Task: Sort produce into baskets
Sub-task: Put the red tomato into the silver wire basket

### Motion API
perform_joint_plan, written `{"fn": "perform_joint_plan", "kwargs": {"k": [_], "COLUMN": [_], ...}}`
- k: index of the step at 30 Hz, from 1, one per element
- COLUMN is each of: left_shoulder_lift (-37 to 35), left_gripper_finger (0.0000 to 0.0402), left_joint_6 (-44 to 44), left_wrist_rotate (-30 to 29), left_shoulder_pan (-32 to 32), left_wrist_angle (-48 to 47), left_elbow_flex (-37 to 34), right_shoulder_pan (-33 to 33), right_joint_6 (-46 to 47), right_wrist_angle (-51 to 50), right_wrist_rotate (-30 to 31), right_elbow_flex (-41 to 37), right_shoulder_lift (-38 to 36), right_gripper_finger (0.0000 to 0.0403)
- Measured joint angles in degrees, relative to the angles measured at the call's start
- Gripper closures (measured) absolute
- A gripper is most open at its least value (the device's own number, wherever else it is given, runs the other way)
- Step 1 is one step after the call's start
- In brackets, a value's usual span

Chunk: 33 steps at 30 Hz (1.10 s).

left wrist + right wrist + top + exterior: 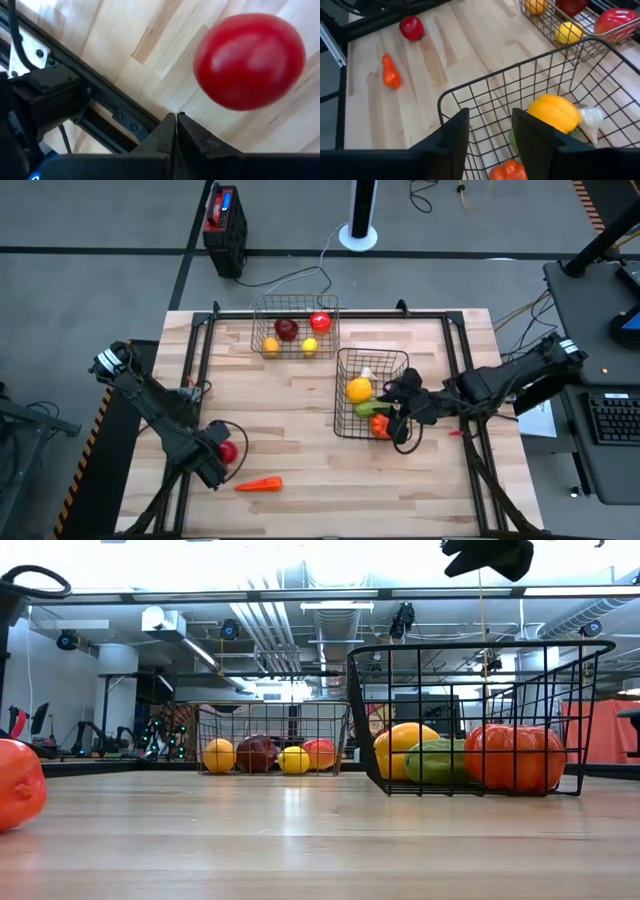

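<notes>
A red round fruit [228, 450] lies on the wooden table near its left front, and an orange carrot [258, 484] lies just nearer the front edge. My left gripper [176, 122] is shut and empty, its tips just short of the red fruit [249, 60]. The far basket [262, 308] holds dark red, red, yellow and orange round pieces. The right basket [340, 395] holds a yellow pepper [554, 112], white garlic [591, 120], a green cucumber [437, 760] and an orange piece [512, 756]. My right gripper [490, 131] is open and empty above this basket's right rim.
A red-and-black box [224, 220] stands on the floor beyond the table's far left corner. Black frame rails [205, 350] run along the table's left and right sides. Bare wood lies between the two baskets and the front edge.
</notes>
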Motion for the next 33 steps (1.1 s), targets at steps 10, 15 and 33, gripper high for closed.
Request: {"fn": "perform_joint_plan", "kwargs": {"k": [10,15,33], "left_shoulder_lift": [0.0,0.0,0.07], "left_gripper_finger": [0.0401,0.0401,0.0402], "left_joint_6": [0.02,0.04,0.61], "left_wrist_rotate": [-5.14,-6.02,-10.65], "left_shoulder_pan": [0.0,0.05,0.07], "left_wrist_angle": [5.23,7.88,17.49], "left_elbow_flex": [-0.57,-1.21,-2.83], "right_shoulder_pan": [0.22,0.22,0.22], "right_joint_6": [-0.15,-0.33,-0.55], "right_wrist_angle": [0.35,0.39,0.83], "right_wrist_rotate": [0.05,0.03,0.04], "right_elbow_flex": [-0.09,-0.09,-0.09], "right_shoulder_lift": [1.85,2.18,2.25], "right_gripper_finger": [0.0308,0.0325,0.0339]}}
